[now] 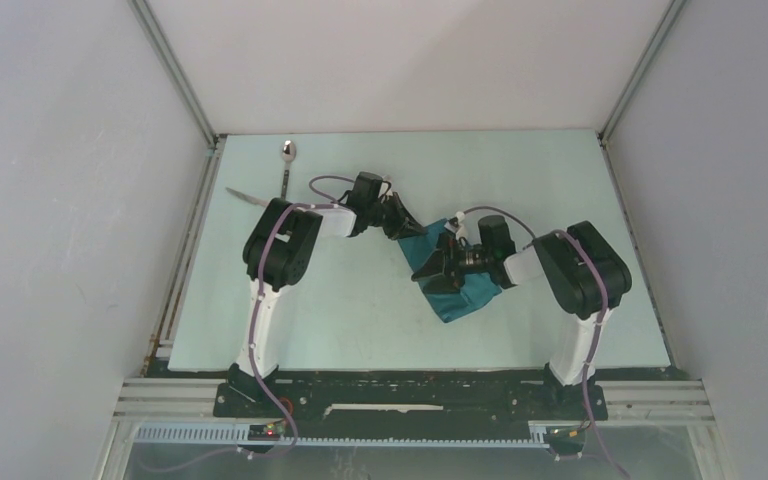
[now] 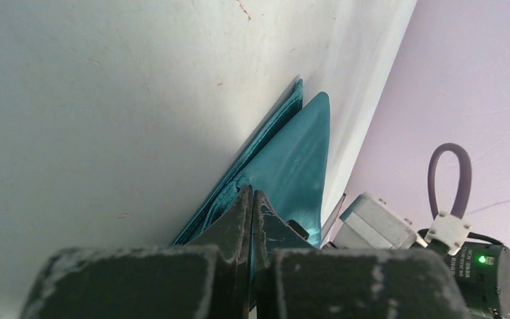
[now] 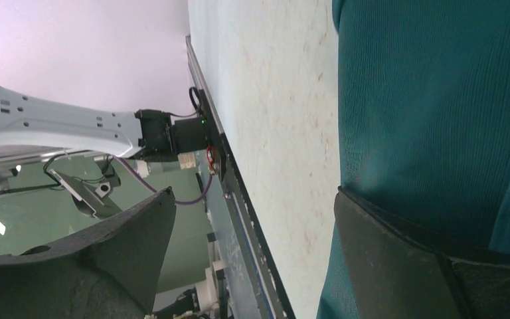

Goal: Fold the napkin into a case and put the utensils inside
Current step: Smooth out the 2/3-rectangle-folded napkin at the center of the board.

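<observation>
**Napkin.** The napkin (image 1: 465, 295) is a plain teal cloth. It lies on the pale worktop (image 1: 360, 320), right of centre and between the two arms. From the top view it shows an uneven, partly folded outline: the lower corner points toward the near edge, and the upper left corner is drawn out toward the left arm. In the left wrist view the cloth (image 2: 292, 166) shows stacked layers along one edge. A smooth upper flap narrows to a rounded point at the far end.

**Left tool.** The left tool (image 2: 252, 199) is clenched, with its two fingers pressed together and no gap between them. The fingertips (image 2: 239, 212) meet at the near end of the upper flap, and the cloth runs straight up to them. The left tool appears to pinch the napkin at that corner.

**Right tool.** The right tool (image 3: 252, 199) is released, with its jaws spread wide. One finger (image 3: 425, 266) rests against the surface of the napkin (image 3: 431, 100). The other finger (image 3: 106, 259) stands clear of the cloth, beyond the worktop edge in the right wrist view. Nothing is gripped between them. From above, this tool (image 1: 438, 268) sits over the middle of the cloth.

**Utensils.** The spoon (image 1: 287, 150) lies at the far left of the worktop, bowl toward the back wall. The knife (image 1: 245, 196) lies just beside it, partly hidden by the left arm. Both are well apart from the napkin.
</observation>
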Robot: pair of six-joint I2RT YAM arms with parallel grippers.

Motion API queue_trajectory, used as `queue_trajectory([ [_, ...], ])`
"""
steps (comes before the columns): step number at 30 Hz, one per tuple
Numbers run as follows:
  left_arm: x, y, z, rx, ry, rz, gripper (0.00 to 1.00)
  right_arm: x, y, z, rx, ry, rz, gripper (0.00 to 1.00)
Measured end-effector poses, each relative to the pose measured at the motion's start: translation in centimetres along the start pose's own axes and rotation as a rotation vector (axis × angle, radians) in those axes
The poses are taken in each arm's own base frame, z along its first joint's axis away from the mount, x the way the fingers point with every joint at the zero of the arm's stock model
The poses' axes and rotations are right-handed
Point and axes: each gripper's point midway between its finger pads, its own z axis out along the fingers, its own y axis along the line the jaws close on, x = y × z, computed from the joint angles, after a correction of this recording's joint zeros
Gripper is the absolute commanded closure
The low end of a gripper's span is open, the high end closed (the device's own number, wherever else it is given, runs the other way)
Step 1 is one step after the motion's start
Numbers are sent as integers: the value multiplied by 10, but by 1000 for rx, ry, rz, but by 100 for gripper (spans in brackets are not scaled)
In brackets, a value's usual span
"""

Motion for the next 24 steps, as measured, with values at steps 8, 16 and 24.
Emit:
queue_trajectory([
  [8, 0, 0, 0, 2, 3, -1, 100, 30, 0, -11, -4, 12, 7, 3],
  [16, 2, 0, 1, 7, 13, -1, 100, 51, 0, -20, -3, 13, 6, 4],
  [24, 2, 1, 1, 8, 13, -1, 100, 70, 1, -29, -1, 17, 3, 4],
])
